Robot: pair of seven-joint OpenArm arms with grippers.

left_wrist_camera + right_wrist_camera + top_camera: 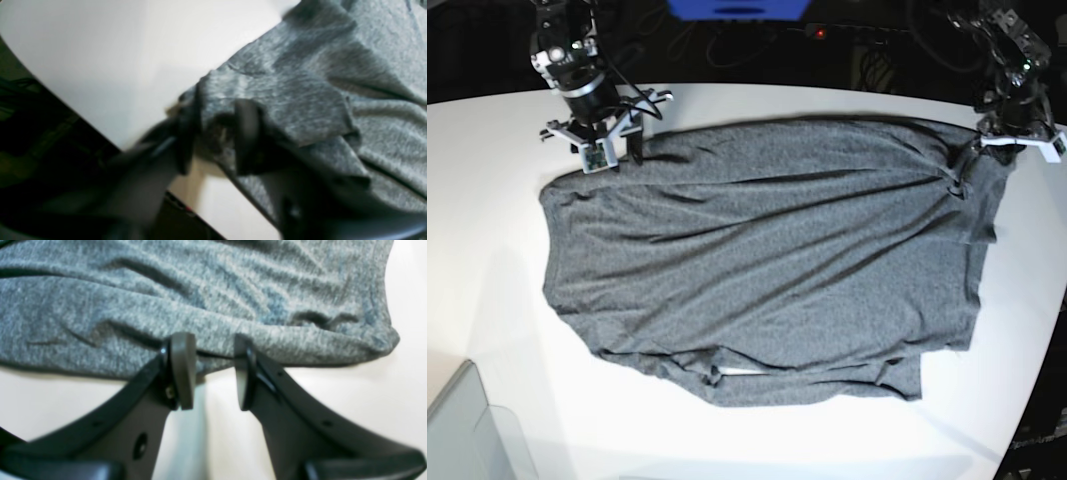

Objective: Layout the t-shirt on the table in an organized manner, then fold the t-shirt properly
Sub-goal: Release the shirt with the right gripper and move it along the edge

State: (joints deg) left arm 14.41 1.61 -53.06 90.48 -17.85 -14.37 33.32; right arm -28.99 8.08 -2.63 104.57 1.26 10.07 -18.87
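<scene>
Lying spread on table [487,240], t-shirt [767,270], bin corner [467,430]

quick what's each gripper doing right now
Left gripper: jaws apart around the t-shirt edge; grip unclear.
Right gripper: open at the shirt's edge, holding nothing.

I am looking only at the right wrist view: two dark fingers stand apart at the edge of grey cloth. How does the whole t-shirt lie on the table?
Observer: The t-shirt is spread wide over the white table. It is wrinkled, and the edge nearest the base camera is rumpled.
Operator: Where is the other arm?
Observer: The left pincer is at the shirt's opposite far corner, with its fingers apart and cloth in the gap.
Operator: Is anything else there?
Observer: A translucent bin shows its corner at the table's near edge, apart from the shirt.
</scene>
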